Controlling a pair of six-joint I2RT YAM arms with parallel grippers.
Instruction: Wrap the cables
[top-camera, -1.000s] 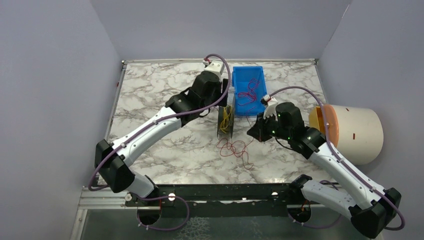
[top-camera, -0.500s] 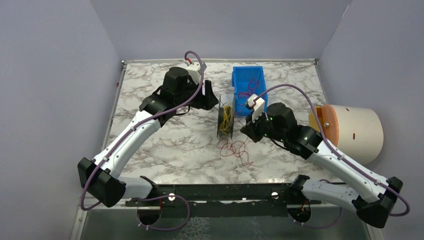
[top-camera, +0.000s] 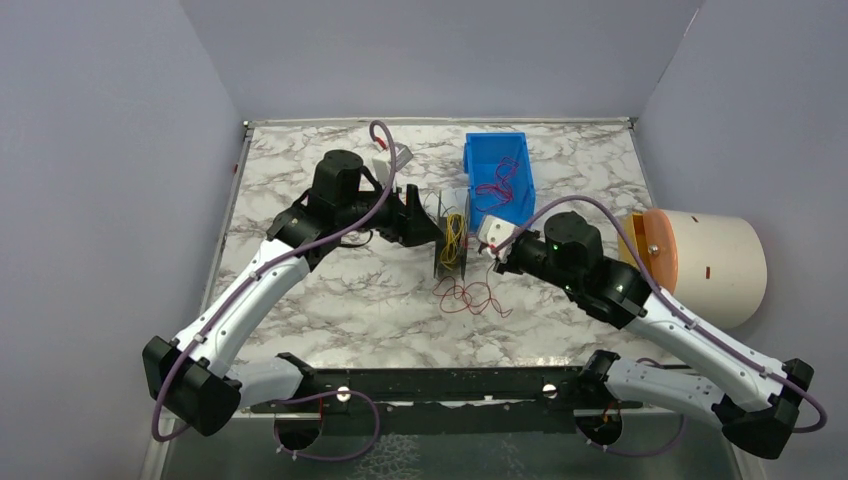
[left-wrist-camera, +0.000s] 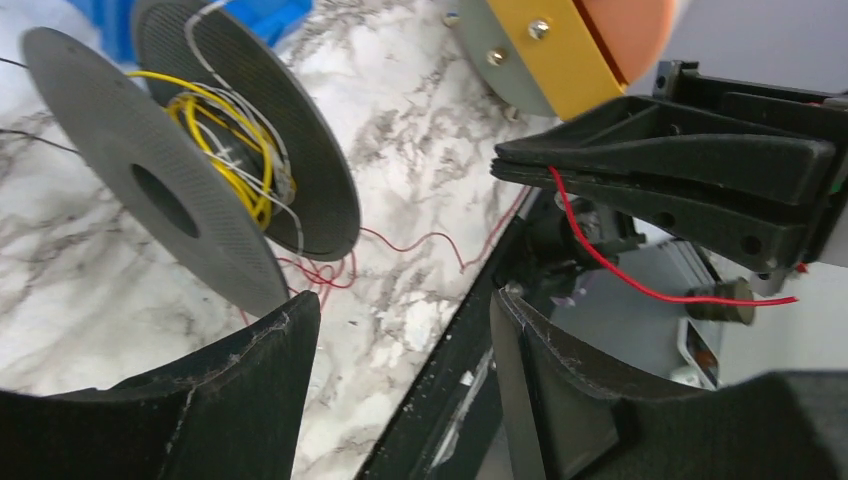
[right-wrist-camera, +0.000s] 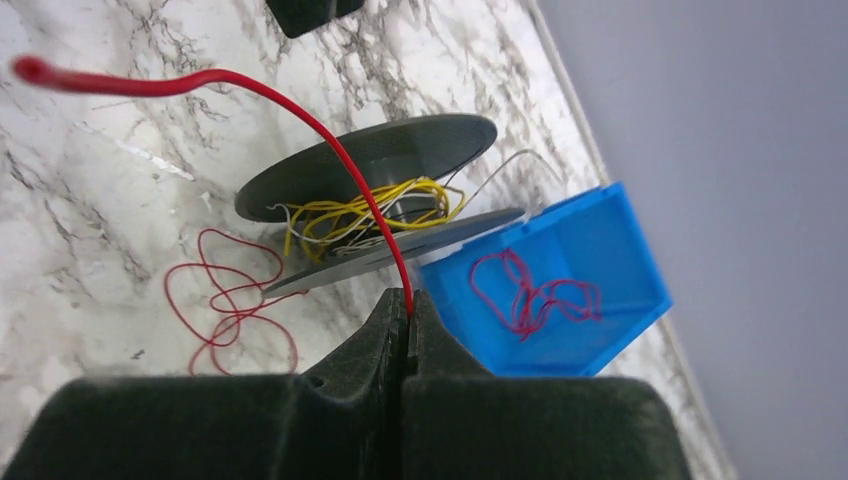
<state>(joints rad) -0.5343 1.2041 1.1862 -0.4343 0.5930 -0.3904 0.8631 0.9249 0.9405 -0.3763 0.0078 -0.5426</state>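
Note:
A black spool (top-camera: 452, 243) wound with yellow and white wire stands on edge at mid-table; it also shows in the left wrist view (left-wrist-camera: 200, 170) and the right wrist view (right-wrist-camera: 370, 170). A red cable (top-camera: 470, 297) lies in loose loops in front of the spool. My right gripper (top-camera: 492, 248) is just right of the spool, shut (right-wrist-camera: 408, 300) on one end of the red cable (right-wrist-camera: 330, 130), which arcs up from the jaws. My left gripper (top-camera: 430, 225) is just left of the spool, open and empty (left-wrist-camera: 400, 305).
A blue bin (top-camera: 497, 150) behind the spool holds another tangle of red cable (top-camera: 497, 190). A cream cylinder with an orange lid (top-camera: 710, 265) lies at the right edge. Grey walls enclose the table on three sides.
My left gripper has swung from beside the blue bin back to the spool's left side. My right gripper has risen beside the spool, carrying the red cable end.

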